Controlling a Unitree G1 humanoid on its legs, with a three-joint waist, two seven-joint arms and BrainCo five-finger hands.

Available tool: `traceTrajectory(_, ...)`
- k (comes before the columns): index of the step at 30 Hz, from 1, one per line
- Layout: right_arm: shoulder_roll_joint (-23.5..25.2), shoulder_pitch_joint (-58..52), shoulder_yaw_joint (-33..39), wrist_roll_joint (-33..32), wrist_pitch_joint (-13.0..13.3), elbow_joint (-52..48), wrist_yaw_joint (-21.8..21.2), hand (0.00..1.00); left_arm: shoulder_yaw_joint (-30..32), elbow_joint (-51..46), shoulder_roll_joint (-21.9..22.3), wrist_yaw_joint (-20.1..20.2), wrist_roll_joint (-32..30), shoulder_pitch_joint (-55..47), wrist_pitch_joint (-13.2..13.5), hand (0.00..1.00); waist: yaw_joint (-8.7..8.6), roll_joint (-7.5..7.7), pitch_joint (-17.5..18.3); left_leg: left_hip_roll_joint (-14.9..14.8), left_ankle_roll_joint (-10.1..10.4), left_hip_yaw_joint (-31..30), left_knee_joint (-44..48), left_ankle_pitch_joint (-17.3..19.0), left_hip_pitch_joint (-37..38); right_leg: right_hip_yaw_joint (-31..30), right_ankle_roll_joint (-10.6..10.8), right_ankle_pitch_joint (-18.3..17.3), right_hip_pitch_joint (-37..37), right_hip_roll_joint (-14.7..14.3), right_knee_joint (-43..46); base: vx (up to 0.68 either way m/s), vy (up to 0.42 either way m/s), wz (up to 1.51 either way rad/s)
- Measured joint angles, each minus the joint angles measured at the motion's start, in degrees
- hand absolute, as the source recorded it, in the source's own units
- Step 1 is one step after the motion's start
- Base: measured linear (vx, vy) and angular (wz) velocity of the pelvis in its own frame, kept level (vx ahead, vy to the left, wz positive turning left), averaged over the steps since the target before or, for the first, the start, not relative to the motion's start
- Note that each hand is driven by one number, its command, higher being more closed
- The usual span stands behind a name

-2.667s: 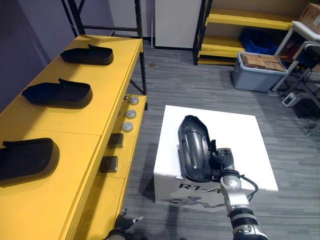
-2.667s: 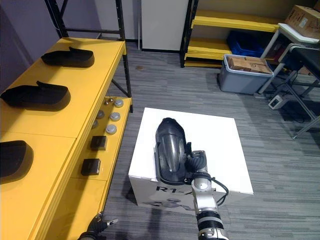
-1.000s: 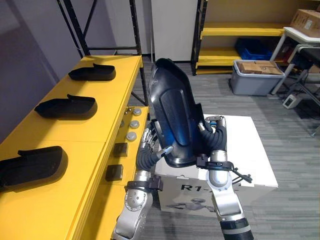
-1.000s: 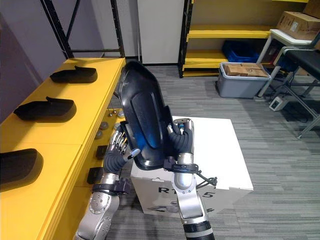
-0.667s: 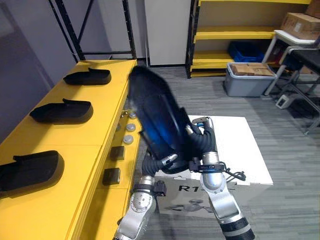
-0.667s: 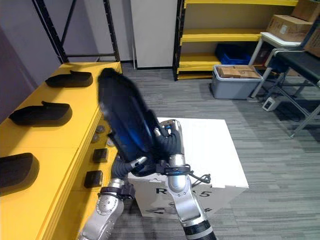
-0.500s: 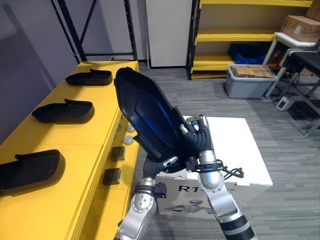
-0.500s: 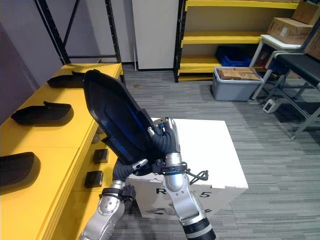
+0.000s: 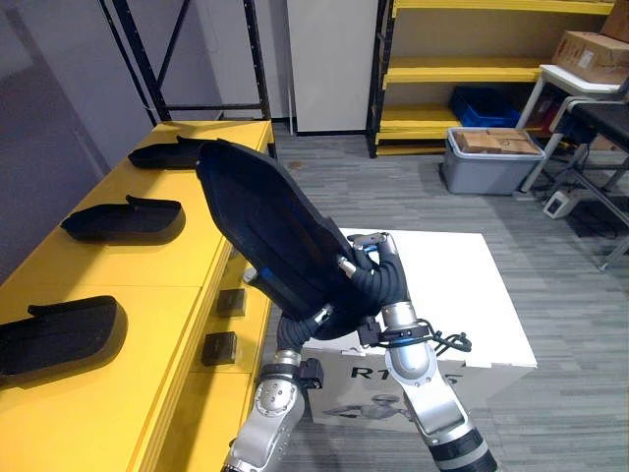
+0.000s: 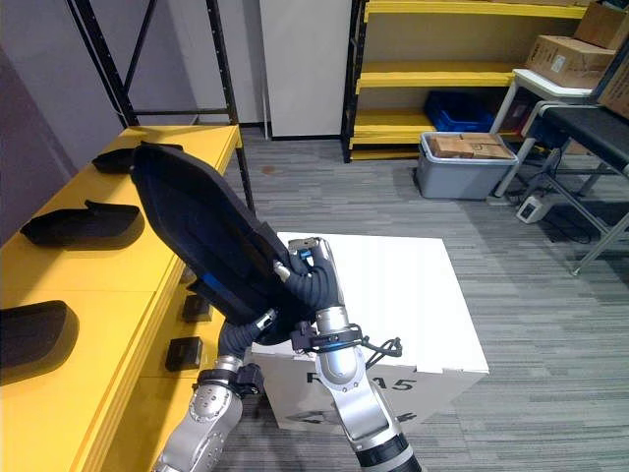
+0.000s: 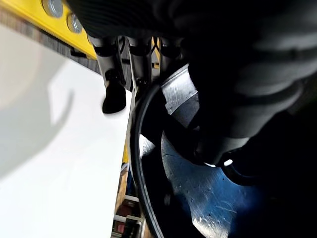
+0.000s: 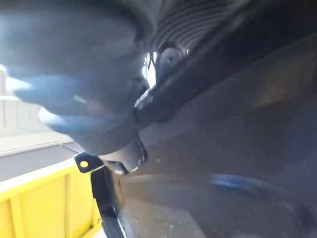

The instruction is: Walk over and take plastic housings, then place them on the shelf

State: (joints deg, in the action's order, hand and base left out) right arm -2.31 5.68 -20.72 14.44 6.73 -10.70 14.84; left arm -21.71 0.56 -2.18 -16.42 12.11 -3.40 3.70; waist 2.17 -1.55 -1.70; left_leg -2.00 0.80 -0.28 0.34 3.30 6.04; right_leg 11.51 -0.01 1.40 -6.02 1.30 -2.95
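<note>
Grasping the black housing [image 9: 270,231] at its lower end with both hands: left hand [image 9: 298,332] clamped on the rim from beneath, right hand [image 9: 377,287] curled round the opposite edge (thumb inside the shell and fingers outside, judging by the left wrist view). Carrying it in the air, tipped steeply, long end leaning out over the right edge of the yellow shelf [image 9: 167,265] and lower end above the left edge of the white box [image 9: 462,285].

Likely trouble from here: gripping so close to one end, with most of the shell hanging free, so liable to twist or slide out of the fingers during the swing across. Also liable to clip the black rack post [image 9: 256,69] at the shelf's far right corner, or to come down on one of the three housings lying along the shelf top: far [image 9: 162,154], middle [image 9: 123,218], near [image 9: 59,334]. Probably safest aiming for the bare yellow between those and the right edge.

Elsewhere: small black blocks [image 9: 218,346] on the lower ledge under the shelf's right edge; a grey bin [image 9: 491,162] on the floor beyond the box, well apart.
</note>
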Motion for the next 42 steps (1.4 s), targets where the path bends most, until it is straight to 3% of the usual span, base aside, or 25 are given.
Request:
traceTrajectory(9, 0.3, -6.3, 4.9, -7.1, 1.2, 1.3, -4.3, 0.00, 2.4, 0.0, 0.7, 1.6, -2.3, -1.3, -1.0, 1.00, -0.04, 0.05, 0.0, 0.0, 0.0, 0.0, -0.6, -0.3, 0.1, 0.1, 0.0, 0.0, 0.0, 0.0, 0.0, 0.00, 0.000, 0.00)
traceTrajectory(13, 0.6, -6.3, 9.5, -11.5, 1.6, -0.2, -6.5, 0.00, 3.3, 0.0, 3.0, 3.3, -3.3, -1.5, -1.2, 1.00, 0.04, 0.23, -0.1, 0.0, 0.0, 0.0, -0.9, -0.4, 0.2, 0.0, 0.0, 0.0, 0.0, 0.0, 0.0, 0.00, 0.000, 0.00)
traceTrajectory(17, 0.8, -5.3, 25.8, -21.2, 3.1, -4.4, -6.2, 0.00, 6.5, -2.8, 4.2, 5.3, -3.3, -3.9, -0.9, 1.00, 0.04, 0.52, -0.3, 0.0, 0.0, 0.0, -1.1, -0.4, 0.2, 0.0, 0.2, -0.1, 0.1, 0.0, 0.0, 0.00, 0.000, 0.00)
traceTrajectory(18, 0.2, -5.0, 32.7, -25.6, 4.7, -5.7, -5.2, 0.00, 8.2, -3.6, 4.0, 5.5, -3.3, -4.7, -0.8, 1.00, -0.02, 0.57, -0.3, 0.0, 0.0, 0.0, -1.1, -0.4, 0.2, 0.0, 0.2, -0.2, 0.2, 0.0, 0.0, 0.00, 0.000, 0.00)
traceTrajectory(20, -0.8, -4.8, 39.0, -30.6, 7.2, -7.0, -4.2, 0.00, 11.3, -3.8, 3.9, 5.4, -3.1, -5.6, -0.6, 1.00, -0.73, 0.58, -0.4, 0.0, 0.0, 0.0, -1.1, -0.4, 0.2, 0.0, 0.3, -0.2, 0.2, 0.0, 0.0, 0.02, 0.007, 0.00)
traceTrajectory(24, -2.4, -4.6, 46.2, -35.9, 9.9, -7.0, -3.0, 0.00, 12.5, -3.9, 3.7, 5.6, -2.5, -6.8, -0.6, 1.00, -1.44, 0.61, -0.4, -0.3, 0.0, 0.1, -1.1, -0.3, 0.1, -0.2, 0.3, -0.3, 0.5, -0.1, 0.2, 0.00, 0.001, -0.01)
traceTrajectory(27, -2.8, -5.5, 50.3, -36.3, 10.3, -4.6, -2.2, 0.00, 12.7, -4.5, 3.7, 5.9, -2.5, -8.1, -0.3, 1.00, -1.69, 0.66, -0.4, -0.3, 0.0, 0.5, -1.0, -0.2, 0.0, -0.7, 0.5, -0.4, 1.0, -0.1, 0.7, -0.01, 0.016, -0.08)
traceTrajectory(31, -4.6, -9.9, 52.2, -35.5, 8.5, 9.9, -1.9, 0.00, 14.6, -5.5, 3.6, 7.0, -2.7, -10.9, 0.0, 1.00, -2.81, 0.71, -0.6, -0.4, 0.0, 1.3, -0.6, 0.0, -0.8, -1.6, 0.7, -0.8, 2.7, -0.1, 2.1, -0.01, 0.016, -0.11)
traceTrajectory(33, -4.4, -13.4, 52.1, -34.4, 6.2, 17.4, -2.0, 0.00, 14.8, -6.5, 3.6, 7.2, -2.7, -12.2, 0.0, 1.00, -2.83, 0.69, -0.7, -0.4, 0.0, 1.5, -0.6, 0.0, -0.9, -1.8, 0.7, -0.9, 3.0, -0.1, 2.4, 0.02, 0.013, -0.06)
traceTrajectory(35, -3.8, -16.9, 51.3, -27.8, 1.9, 24.8, -3.4, 0.00, 15.8, -7.7, 3.6, 8.1, -2.8, -14.0, 0.1, 1.00, -3.15, 0.58, -0.9, -0.5, 0.0, 1.7, -0.4, 0.4, -1.0, -2.0, 0.8, -1.1, 3.0, -0.1, 2.4, 0.02, 0.012, -0.05)
traceTrajectory(36, -3.8, -17.6, 50.6, -26.3, 1.4, 26.2, -3.9, 0.00, 16.0, -8.2, 3.6, 8.2, -2.8, -14.5, 0.1, 1.00, -3.30, 0.58, -0.9, -0.5, 0.0, 1.8, -0.2, 0.6, -1.0, -2.1, 0.8, -1.1, 3.0, -0.1, 2.4, 0.02, 0.014, -0.09)
traceTrajectory(38, -4.0, -19.9, 46.2, -20.7, 0.7, 32.8, -6.1, 0.00, 15.7, -8.8, 3.5, 9.4, -2.8, -15.4, 0.4, 1.00, -3.26, 0.60, -1.0, -0.6, 0.0, 2.2, 0.0, 0.9, -0.8, -2.6, 0.7, -1.5, 3.0, -0.2, 3.0, 0.02, 0.014, -0.08)
traceTrajectory(42, -2.8, -20.6, 38.4, -18.1, -0.7, 44.2, -11.4, 0.00, 15.7, -8.8, 1.5, 10.9, -3.4, -15.4, 0.5, 1.00, -3.23, 0.31, -1.2, -0.5, 0.0, 2.1, 0.0, 0.9, -0.7, -2.5, 0.8, -1.6, 3.1, 0.0, 3.5, 0.00, 0.004, 0.01)
